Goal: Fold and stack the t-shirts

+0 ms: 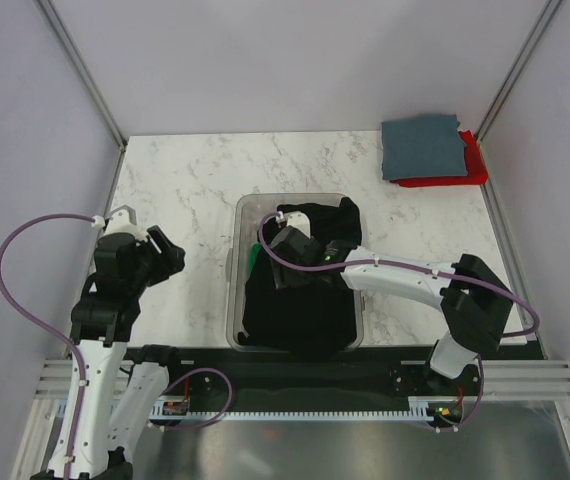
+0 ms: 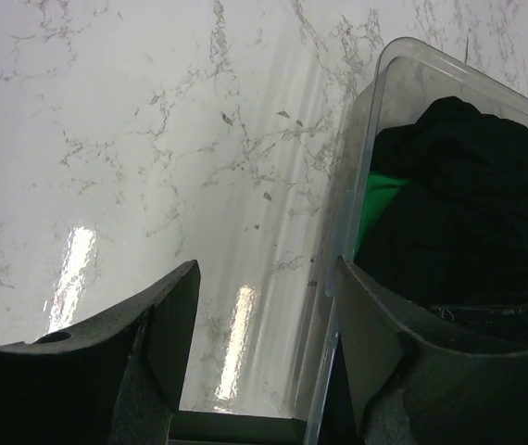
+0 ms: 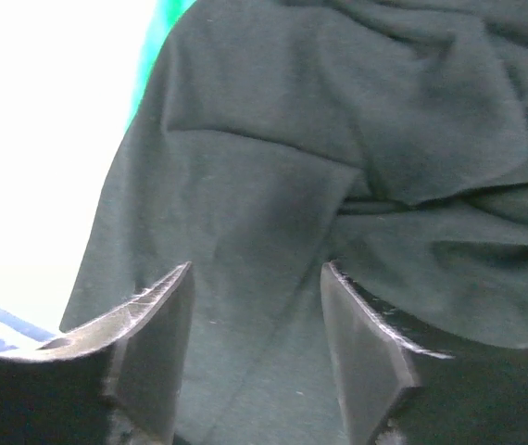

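Black t-shirts (image 1: 300, 310) are lying crumpled inside the clear plastic bin (image 1: 233, 290) at the lower centre of the top view. A sliver of green t-shirt (image 1: 253, 262) is showing against the bin's left wall. I am watching the right gripper (image 3: 257, 273) reaching into the bin. Its fingers are standing apart just above the black cloth, pinching nothing that I can make out. The left gripper (image 2: 264, 269) is hovering over the marble table (image 1: 185, 190) to the left of the bin, with its fingers spread wide and holding nothing. In the upper right corner of the top view, a folded slate grey-blue t-shirt (image 1: 423, 148) is sitting on top of a folded red t-shirt (image 1: 470, 165).
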Controlling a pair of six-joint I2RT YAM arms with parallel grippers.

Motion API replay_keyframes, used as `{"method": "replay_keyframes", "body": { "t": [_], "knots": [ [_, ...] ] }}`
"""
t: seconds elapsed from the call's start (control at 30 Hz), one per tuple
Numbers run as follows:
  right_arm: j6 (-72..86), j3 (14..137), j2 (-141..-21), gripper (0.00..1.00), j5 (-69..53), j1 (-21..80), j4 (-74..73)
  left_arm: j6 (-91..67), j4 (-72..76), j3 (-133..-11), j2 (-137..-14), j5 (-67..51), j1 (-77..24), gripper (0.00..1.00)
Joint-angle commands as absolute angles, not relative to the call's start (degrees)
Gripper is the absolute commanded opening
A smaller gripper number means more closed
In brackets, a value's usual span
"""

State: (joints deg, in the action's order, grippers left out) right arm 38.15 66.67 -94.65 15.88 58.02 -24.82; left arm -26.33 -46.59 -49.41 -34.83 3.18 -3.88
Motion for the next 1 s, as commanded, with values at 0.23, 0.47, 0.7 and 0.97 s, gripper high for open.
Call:
{"method": "replay_keyframes", "body": {
  "t": [0.23,0.47,0.7,0.97],
  "knots": [
    [39.8,66.1,-96.7,0.42,11.7,58.1,-19.5,-28.3,-45.8,-49.4,-33.8,4.8,-3.5,0.67],
    [40.1,66.1,-97.4,0.42,11.5,58.3,-19.3,-28.3,-45.7,-49.4,-33.7,4.9,-3.5,0.67],
    [39.3,71.2,-95.9,0.68,22.6,60.6,-31.2,-28.2,-45.8,-49.4,-33.8,4.9,-3.5,0.67],
    [40.3,70.3,-96.4,0.69,22.0,61.2,-30.9,-28.4,-45.8,-49.3,-33.7,5.1,-3.5,0.67]
  ]
}}
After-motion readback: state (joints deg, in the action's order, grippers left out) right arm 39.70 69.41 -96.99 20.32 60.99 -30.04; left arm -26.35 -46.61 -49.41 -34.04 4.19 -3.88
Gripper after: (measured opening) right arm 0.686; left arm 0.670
